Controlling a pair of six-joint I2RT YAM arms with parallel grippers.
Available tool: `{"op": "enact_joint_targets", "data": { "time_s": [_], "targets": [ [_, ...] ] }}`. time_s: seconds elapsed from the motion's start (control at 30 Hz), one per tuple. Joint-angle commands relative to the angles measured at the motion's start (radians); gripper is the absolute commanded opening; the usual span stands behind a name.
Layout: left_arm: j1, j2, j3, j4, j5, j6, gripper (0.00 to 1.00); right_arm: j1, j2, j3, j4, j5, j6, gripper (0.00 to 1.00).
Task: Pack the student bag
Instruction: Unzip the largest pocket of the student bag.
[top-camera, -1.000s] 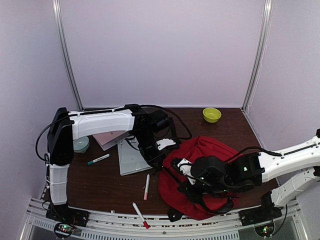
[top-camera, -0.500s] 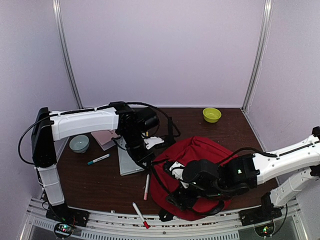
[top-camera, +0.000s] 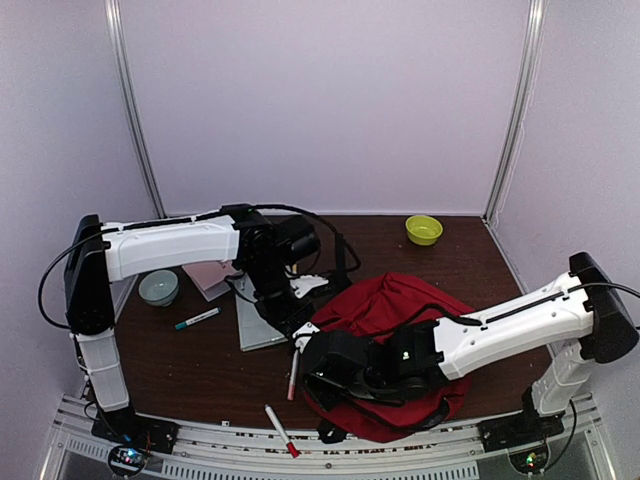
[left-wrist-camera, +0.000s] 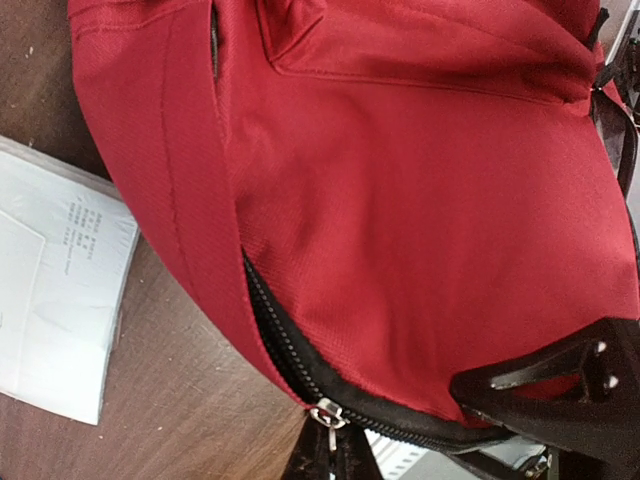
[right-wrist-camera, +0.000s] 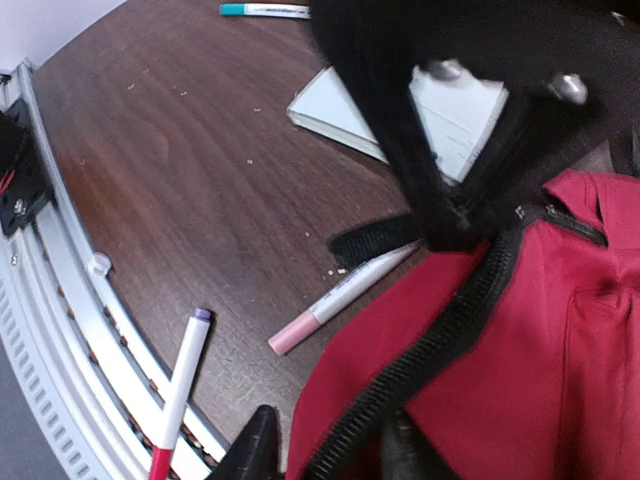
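**Left arm**: the upper link stands upright from the base. The forearm is level and reaches right, and the wrist is bent downward.

**Left gripper**: the fingers are fully together, pinching the zipper pull of the student bag.

**Right arm**: the elbow is raised at the far right. The forearm slopes down and left toward the centre.

**Right gripper**: the 2 fingers are part-way apart, 1 on each side of the bag's zipper edge. Clamping contact cannot be confirmed.
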Motion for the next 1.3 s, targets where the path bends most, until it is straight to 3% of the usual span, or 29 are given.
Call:
{"op": "enact_joint_targets", "data": {
  "time_s": [0.0, 0.13, 0.23, 0.6, 0.7, 0.8, 0.87, 1.07, 1.13, 1.17, 1.27],
  "targets": [
    [0.000, 0.028, 0.049, -0.022, 0.035, 0.012, 0.00, 0.003, 0.011, 0.017, -0.015, 0.078, -0.002, 0.25],
    [0.009, 0.057, 0.097, -0.073, 0.025, 0.038, 0.00, 0.003, 0.013, 0.009, 0.011, 0.047, -0.025, 0.00],
    [0.039, 0.096, 0.137, -0.110, 0.006, 0.064, 0.00, 0.013, 0.023, 0.003, 0.047, -0.026, -0.060, 0.00],
    [0.128, 0.239, 0.289, -0.237, -0.212, 0.143, 0.00, 0.028, 0.016, -0.004, 0.072, -0.076, -0.086, 0.00],
    [0.128, 0.219, 0.279, -0.229, -0.173, 0.168, 0.00, 0.028, 0.006, 0.000, 0.052, -0.047, -0.071, 0.01],
    [0.129, 0.172, 0.226, -0.163, -0.110, 0.170, 0.11, 0.025, -0.032, -0.022, 0.070, -0.039, -0.060, 0.37],
    [0.128, 0.142, 0.191, -0.123, -0.081, 0.158, 0.20, 0.019, -0.065, -0.040, 0.090, -0.055, -0.059, 0.51],
    [0.124, 0.026, 0.059, 0.018, -0.053, 0.102, 0.47, 0.004, -0.215, -0.096, 0.091, -0.098, -0.039, 0.74],
    [0.124, -0.023, 0.003, 0.055, -0.074, 0.080, 0.62, -0.007, -0.287, -0.133, 0.059, -0.084, -0.017, 0.83],
    [0.124, -0.045, -0.026, 0.073, -0.080, 0.070, 0.71, -0.016, -0.321, -0.151, 0.038, -0.076, 0.002, 0.85],
    [0.124, -0.111, -0.124, 0.128, -0.072, 0.033, 0.81, -0.054, -0.408, -0.214, -0.027, -0.026, 0.107, 0.87]
  ]
}}
